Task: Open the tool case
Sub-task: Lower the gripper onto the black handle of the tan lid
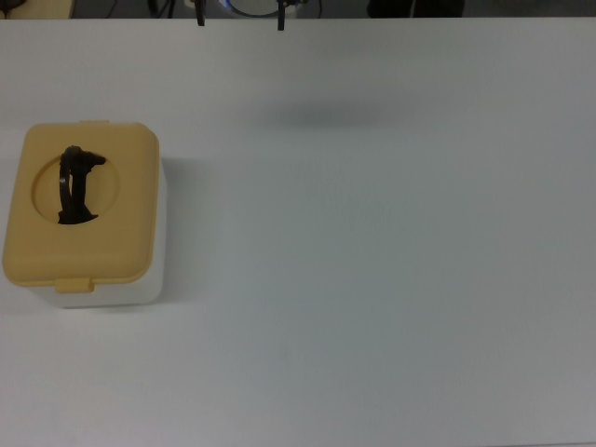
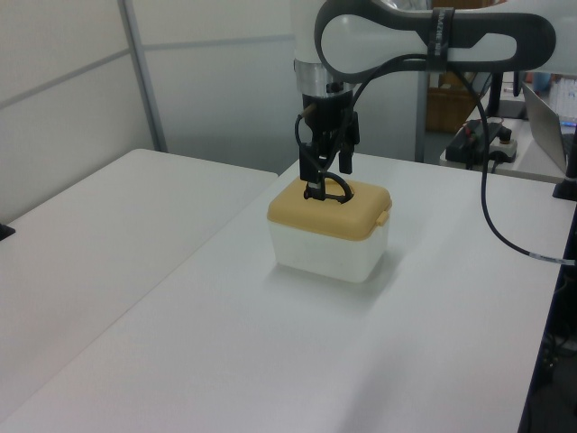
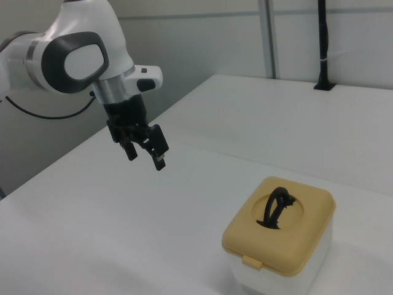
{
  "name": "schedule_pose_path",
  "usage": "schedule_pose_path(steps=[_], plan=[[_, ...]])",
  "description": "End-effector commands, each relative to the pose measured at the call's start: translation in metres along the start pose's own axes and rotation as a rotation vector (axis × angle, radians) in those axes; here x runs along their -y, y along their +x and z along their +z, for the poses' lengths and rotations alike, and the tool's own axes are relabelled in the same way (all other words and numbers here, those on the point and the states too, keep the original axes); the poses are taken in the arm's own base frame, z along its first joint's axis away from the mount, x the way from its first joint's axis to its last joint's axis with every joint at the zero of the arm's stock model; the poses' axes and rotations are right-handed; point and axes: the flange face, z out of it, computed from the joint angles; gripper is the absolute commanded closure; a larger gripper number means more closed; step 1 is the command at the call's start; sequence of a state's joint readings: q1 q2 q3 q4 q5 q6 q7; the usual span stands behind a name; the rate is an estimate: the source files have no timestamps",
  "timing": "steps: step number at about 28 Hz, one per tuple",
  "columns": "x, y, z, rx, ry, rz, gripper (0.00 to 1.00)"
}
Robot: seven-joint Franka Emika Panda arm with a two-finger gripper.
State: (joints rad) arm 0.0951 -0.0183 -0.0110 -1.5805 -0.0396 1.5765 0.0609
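franka arm bent downward, gripper [image 3: 145, 155] jaws spread and empty, hovering apart from closed tool case [image 3: 279, 236] on table [image 3: 258, 123]

The tool case [image 1: 84, 219] is a small white box with rounded corners and a tan-yellow lid, and it sits upright and shut on the tabletop [image 1: 372, 279] near the top view's left edge. A black handle [image 1: 76, 184] stands raised in the lid's round recess. A small yellow tab sticks out from the middle of the lid's lower edge in the top view.
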Motion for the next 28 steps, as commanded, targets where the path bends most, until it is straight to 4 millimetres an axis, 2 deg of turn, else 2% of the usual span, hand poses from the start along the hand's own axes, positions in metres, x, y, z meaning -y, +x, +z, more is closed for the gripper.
schedule_pose_path(steps=[1,5,6,11,19,24,27,28], plan=[[-0.034,0.007,0.0,-0.059,0.01,-0.101,0.0],[-0.05,0.013,0.007,-0.06,0.008,-0.092,0.0],[-0.06,0.015,0.007,-0.076,0.005,-0.075,0.0],[-0.087,0.024,0.019,-0.086,-0.005,-0.044,0.0],[-0.128,0.034,0.039,-0.102,-0.01,-0.131,0.0],[-0.157,0.049,0.062,-0.127,-0.03,-0.151,0.0],[-0.166,0.056,0.075,-0.132,-0.041,-0.159,0.0],[-0.174,0.061,0.084,-0.136,-0.046,-0.152,0.0]])
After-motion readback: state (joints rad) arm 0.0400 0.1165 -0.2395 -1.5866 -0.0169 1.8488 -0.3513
